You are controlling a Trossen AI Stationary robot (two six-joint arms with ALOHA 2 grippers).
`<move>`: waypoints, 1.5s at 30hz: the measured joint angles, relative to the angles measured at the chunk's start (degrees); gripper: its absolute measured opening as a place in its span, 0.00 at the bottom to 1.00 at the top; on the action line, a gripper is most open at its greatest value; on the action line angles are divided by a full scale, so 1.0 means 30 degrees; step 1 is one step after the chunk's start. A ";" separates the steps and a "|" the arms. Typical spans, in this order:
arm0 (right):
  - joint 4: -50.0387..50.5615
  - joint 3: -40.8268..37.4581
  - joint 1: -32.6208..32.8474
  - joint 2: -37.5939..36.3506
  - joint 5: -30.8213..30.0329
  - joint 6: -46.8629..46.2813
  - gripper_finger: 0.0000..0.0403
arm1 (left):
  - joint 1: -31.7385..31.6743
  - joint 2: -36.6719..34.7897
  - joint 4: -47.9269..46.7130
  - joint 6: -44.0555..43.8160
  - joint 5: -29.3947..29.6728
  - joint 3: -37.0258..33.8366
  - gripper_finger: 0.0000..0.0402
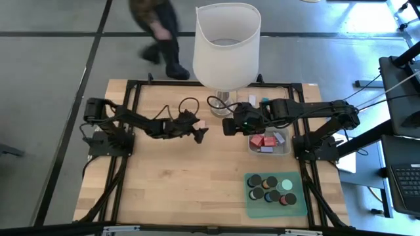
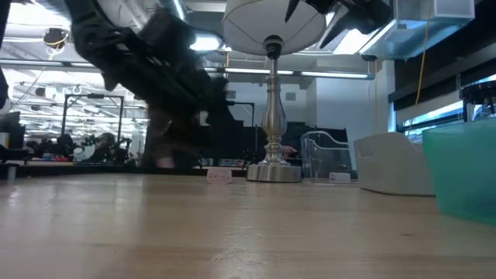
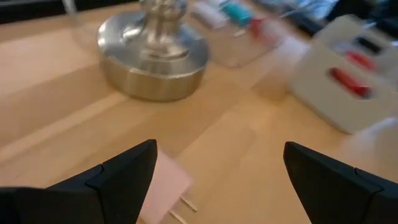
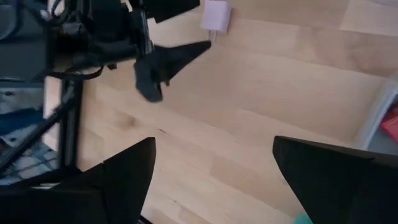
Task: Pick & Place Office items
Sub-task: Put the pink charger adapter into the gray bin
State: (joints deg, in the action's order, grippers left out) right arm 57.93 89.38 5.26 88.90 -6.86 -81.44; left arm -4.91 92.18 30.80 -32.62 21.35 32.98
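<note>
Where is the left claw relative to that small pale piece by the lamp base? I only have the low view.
Observer: The left claw is open. The piece is a pink block with two thin prongs, and it lies on the table between the fingers, close to one of them.
Operator: And the right claw?
Observer: The right claw is also open. It is above bare table between the lamp base and the grey tray, facing the left one.
Operator: Anything in that tray?
Observer: Yes, red blocks and a few paler pieces.
</note>
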 joint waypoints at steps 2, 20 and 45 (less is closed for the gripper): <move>0.0345 0.0000 0.0000 0.0000 0.0001 0.0411 0.81 | 0.0000 0.0686 -0.1111 -0.0460 0.0919 0.0739 0.86; 0.2440 0.0000 0.0000 0.0007 0.1655 0.4417 0.81 | -0.0043 0.5438 -1.6359 -1.0027 0.4090 1.0086 0.86; 0.2782 0.0000 0.0000 0.0015 0.2150 0.6431 0.81 | -0.0340 0.6192 -1.8302 -1.3398 0.2420 1.0410 0.55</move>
State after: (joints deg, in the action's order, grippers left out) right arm 66.28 89.38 5.26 88.95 -0.40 -62.15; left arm -5.93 110.76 -24.10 -72.82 28.61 64.20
